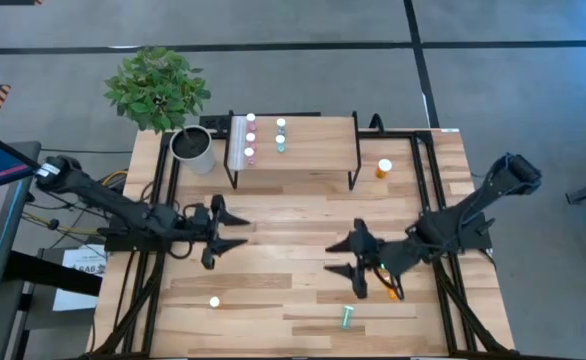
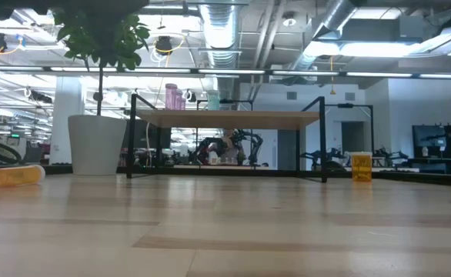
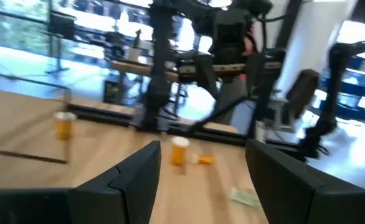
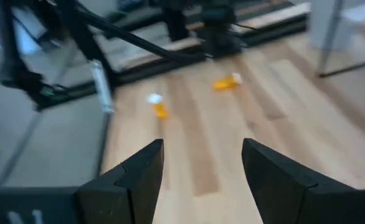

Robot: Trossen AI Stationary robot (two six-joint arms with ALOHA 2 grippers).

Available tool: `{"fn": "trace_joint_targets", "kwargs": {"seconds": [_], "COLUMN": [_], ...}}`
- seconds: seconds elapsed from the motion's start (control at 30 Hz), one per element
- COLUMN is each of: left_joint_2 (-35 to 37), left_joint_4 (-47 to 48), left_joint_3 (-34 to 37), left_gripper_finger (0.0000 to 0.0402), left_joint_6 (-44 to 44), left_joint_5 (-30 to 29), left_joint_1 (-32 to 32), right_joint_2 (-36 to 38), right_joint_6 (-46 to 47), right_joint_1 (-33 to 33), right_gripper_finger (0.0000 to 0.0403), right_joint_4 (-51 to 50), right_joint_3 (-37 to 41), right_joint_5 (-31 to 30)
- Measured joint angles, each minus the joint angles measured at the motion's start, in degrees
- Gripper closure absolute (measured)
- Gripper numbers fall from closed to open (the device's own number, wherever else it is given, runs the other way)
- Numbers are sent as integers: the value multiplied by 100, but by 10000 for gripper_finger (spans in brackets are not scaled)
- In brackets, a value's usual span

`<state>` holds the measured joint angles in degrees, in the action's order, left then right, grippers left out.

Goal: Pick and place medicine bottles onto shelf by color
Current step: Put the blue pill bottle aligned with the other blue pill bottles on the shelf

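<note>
Counter (image 1: 303, 215) carries the shelf (image 1: 318, 150), pink and teal bottles already on it. My left tool (image 1: 235, 230) and right tool (image 1: 338, 258) hover mid-counter, both spread, empty. Loose orange bottle (image 1: 384, 169) beside the shelf, teal bottle (image 1: 347, 317) lying near the front. Probably light, stiff, slick; pinch the body below the cap.

The wooden counter (image 1: 303, 215) carries a small raised shelf (image 1: 318, 150) at its far side, with a grey-white plant pot (image 1: 193, 150) just beside it. Five pink and teal bottles (image 1: 250, 137) stand on the shelf. On the counter itself: an upright orange bottle (image 1: 384, 168), a white-capped bottle (image 1: 214, 301), and a teal bottle (image 1: 347, 317) lying down.
</note>
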<state>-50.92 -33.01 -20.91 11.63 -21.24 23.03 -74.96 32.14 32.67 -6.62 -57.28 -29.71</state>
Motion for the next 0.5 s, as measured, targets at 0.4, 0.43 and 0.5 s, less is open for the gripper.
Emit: {"fn": "trace_joint_targets", "kwargs": {"seconds": [0.4, 0.43, 0.5], "left_joint_2": [-1920, -2017, -2178], "left_joint_4": [-2462, -2639, -2907], "left_joint_3": [0, 0, -4], "left_gripper_finger": [180, 180, 180], "left_joint_6": [-40, -35, -10], "left_joint_5": [-497, -505, -504], "left_joint_1": [1054, 1096, 1172], "right_joint_2": [-920, -1026, -1184], "right_joint_6": [1894, 2086, 2463], "right_joint_1": [1012, 1054, 1137], "right_gripper_finger": [163, 163, 163], "right_joint_4": [217, 198, 91], "right_joint_3": [2, 2, 2], "right_joint_5": [-461, -456, -374]}}
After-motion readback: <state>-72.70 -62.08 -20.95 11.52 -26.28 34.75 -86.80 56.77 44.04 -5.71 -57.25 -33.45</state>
